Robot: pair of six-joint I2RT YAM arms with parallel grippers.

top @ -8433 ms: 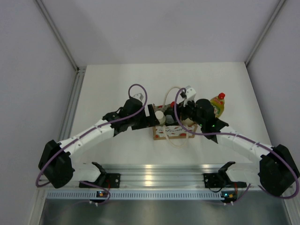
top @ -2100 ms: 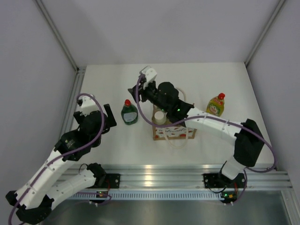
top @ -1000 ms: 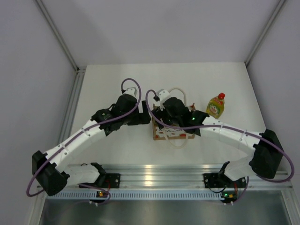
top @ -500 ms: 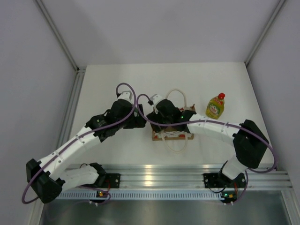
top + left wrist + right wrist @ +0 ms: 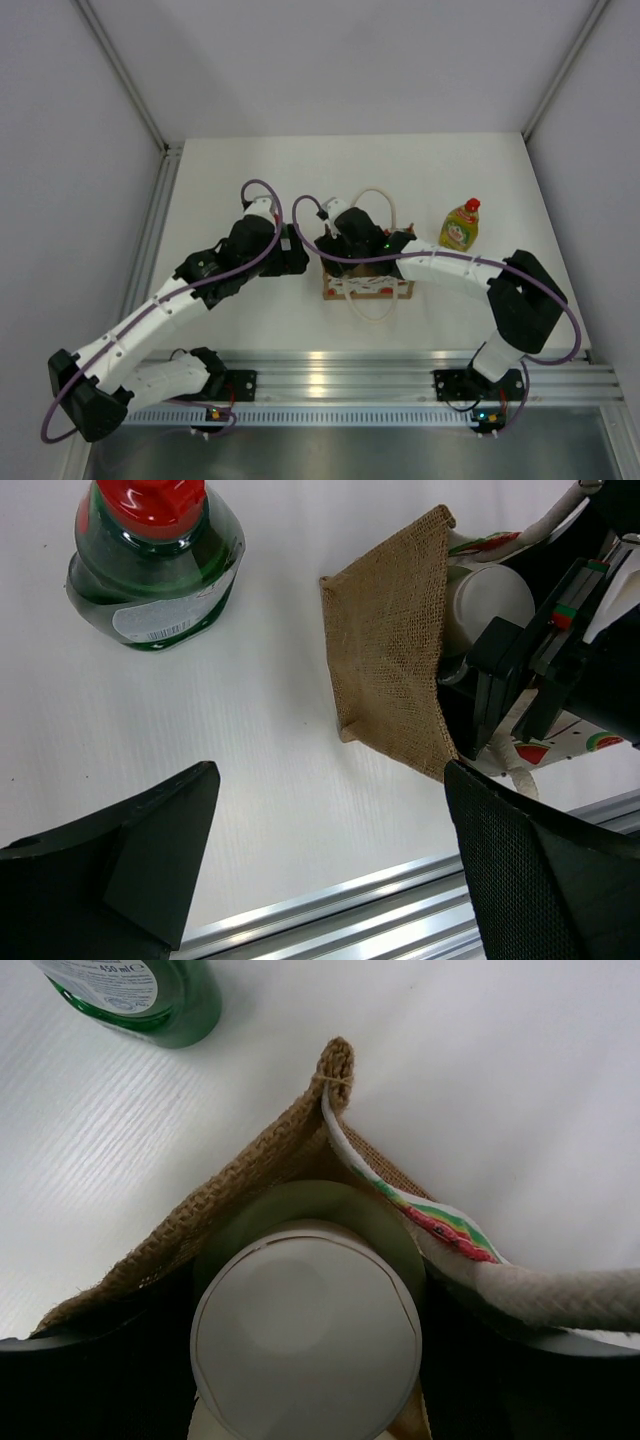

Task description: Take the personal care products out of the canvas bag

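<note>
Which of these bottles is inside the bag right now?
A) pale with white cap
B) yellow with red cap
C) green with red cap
A: the right wrist view looks down on the white-capped bottle inside the bag, while the green bottle and the yellow bottle stand outside it on the table.

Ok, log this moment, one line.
right gripper: around white-capped bottle in canvas bag | left gripper: open | green bottle, yellow bottle: on table

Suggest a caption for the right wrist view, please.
Right gripper straddles the white-capped bottle in the bag; green bottle outside.
</note>
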